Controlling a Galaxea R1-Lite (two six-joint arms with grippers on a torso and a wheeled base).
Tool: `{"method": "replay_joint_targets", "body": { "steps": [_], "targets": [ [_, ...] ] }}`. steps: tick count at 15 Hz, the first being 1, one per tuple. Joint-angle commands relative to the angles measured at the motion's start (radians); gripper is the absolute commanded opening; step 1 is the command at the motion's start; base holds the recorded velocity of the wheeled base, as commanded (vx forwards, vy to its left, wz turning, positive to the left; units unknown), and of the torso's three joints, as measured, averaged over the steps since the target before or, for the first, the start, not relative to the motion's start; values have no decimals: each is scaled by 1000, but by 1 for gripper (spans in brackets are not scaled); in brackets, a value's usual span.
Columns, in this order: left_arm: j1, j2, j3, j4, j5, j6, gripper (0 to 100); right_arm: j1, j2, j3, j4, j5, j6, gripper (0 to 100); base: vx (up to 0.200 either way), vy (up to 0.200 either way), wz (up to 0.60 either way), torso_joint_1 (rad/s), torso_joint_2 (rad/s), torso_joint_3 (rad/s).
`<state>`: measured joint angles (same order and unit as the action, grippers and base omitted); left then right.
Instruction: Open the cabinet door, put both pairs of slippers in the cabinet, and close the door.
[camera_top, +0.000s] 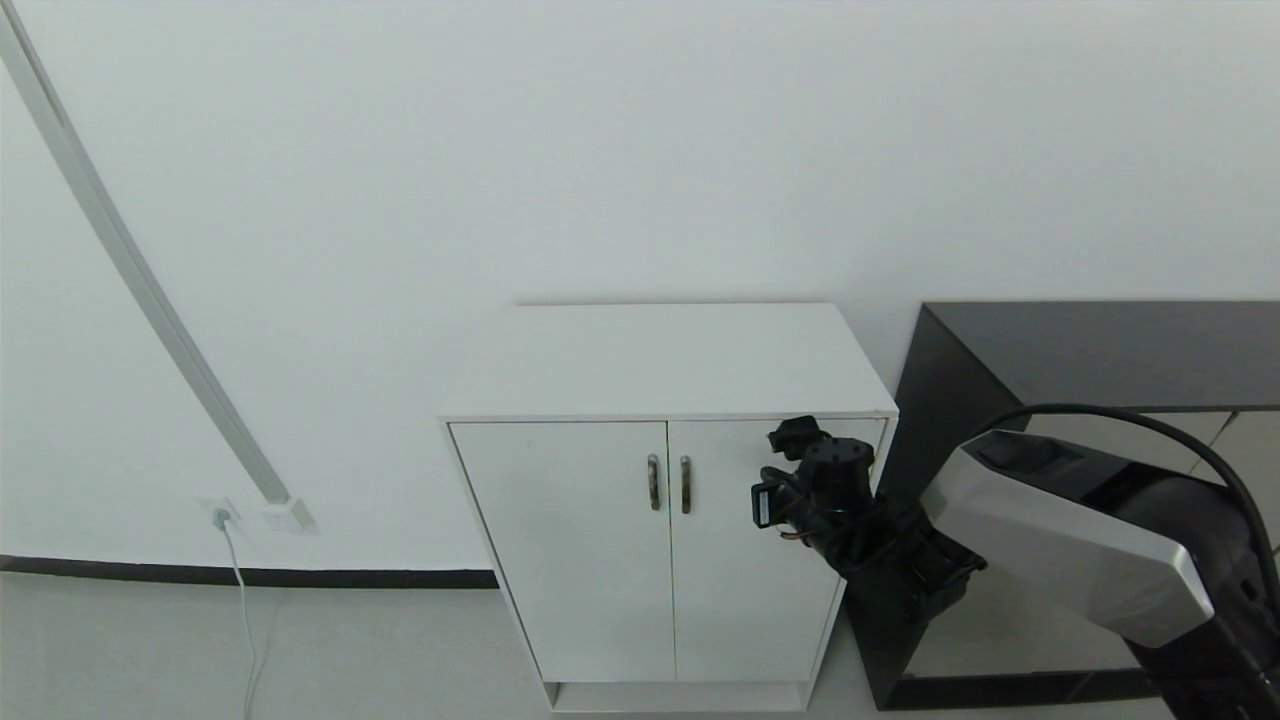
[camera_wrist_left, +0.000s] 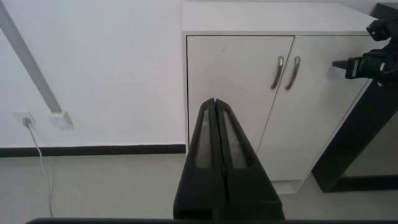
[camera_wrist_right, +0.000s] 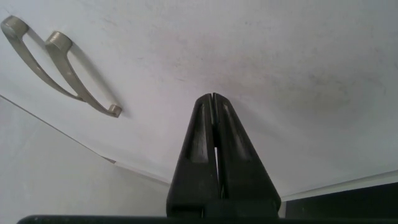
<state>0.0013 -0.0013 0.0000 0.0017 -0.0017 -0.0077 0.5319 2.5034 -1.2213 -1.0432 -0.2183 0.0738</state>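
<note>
The white cabinet (camera_top: 668, 520) stands against the wall with both doors shut. Its two metal handles (camera_top: 669, 484) sit side by side at the middle seam. My right arm's wrist (camera_top: 815, 490) hangs in front of the upper part of the right door. My right gripper (camera_wrist_right: 213, 99) is shut with nothing in it, its tips close to the door's flat white face, off to the side of the handles (camera_wrist_right: 62, 68). Farther back from the cabinet (camera_wrist_left: 273, 93), my left gripper (camera_wrist_left: 214, 104) is shut and holds nothing, pointing toward the left door.
A black glossy cabinet (camera_top: 1080, 360) stands directly to the right of the white one. On the wall to the left are an outlet with a cable (camera_top: 235, 560) and a slanted grey conduit (camera_top: 130, 270). Bare floor (camera_top: 250, 650) lies in front.
</note>
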Motion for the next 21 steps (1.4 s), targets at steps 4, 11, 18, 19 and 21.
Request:
{"method": "replay_joint_targets", "body": {
  "steps": [4, 11, 18, 19, 21],
  "targets": [
    [0, 1, 0, 0, 2, -2, 0, -10, 9, -26, 9, -1, 0, 0, 0, 0, 0, 0, 0, 0],
    [0, 1, 0, 0, 2, -2, 0, -20, 34, -67, 14, -1, -2, 0, 0, 0, 0, 0, 0, 0],
    [2, 1, 0, -2, 2, 0, 0, -20, 54, -95, 12, -1, -2, 0, 0, 0, 0, 0, 0, 0],
    [0, 1, 0, 0, 2, 0, 0, -16, 49, -92, 12, -3, -2, 0, 0, 0, 0, 0, 0, 0],
    [0, 1, 0, 0, 2, -2, 0, -9, 22, -64, 11, -3, -2, 0, 0, 0, 0, 0, 0, 0]
  ]
}}
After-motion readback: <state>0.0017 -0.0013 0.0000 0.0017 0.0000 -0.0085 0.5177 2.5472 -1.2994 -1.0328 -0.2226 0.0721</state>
